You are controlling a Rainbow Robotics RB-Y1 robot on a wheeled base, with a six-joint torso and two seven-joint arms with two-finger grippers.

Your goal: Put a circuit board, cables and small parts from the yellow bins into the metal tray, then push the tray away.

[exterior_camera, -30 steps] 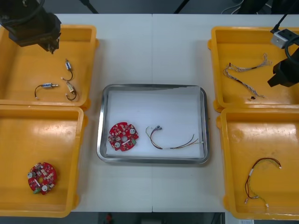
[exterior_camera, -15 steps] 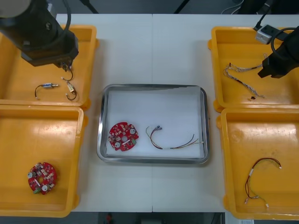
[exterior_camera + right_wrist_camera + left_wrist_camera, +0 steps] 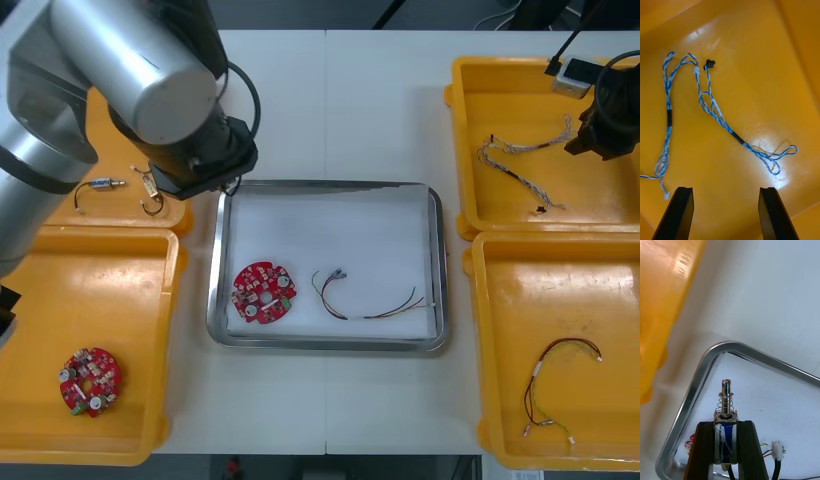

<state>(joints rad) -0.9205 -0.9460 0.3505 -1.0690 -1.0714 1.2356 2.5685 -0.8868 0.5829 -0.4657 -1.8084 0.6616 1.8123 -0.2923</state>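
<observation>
The left gripper [image 3: 725, 426] hung over the far left corner of the shiny rectangular metal tray [image 3: 696, 379], fingers clamped on a small spring-topped metal part [image 3: 726, 402]. The right gripper [image 3: 724, 193], fingers spread apart, hovered above twisted blue and white cables [image 3: 720, 116] in the far right yellow plastic bin [image 3: 520, 90]. A round red circuit board [image 3: 263, 293] and what seemed a red and yellow cable [image 3: 370, 303] lay inside the tray.

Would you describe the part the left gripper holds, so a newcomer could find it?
Find the metal tray mid-table. At its far left corner, the left gripper clamps a small metal part. Unlike the loose parts in the nearby yellow bin, it sits between black fingers.
</observation>
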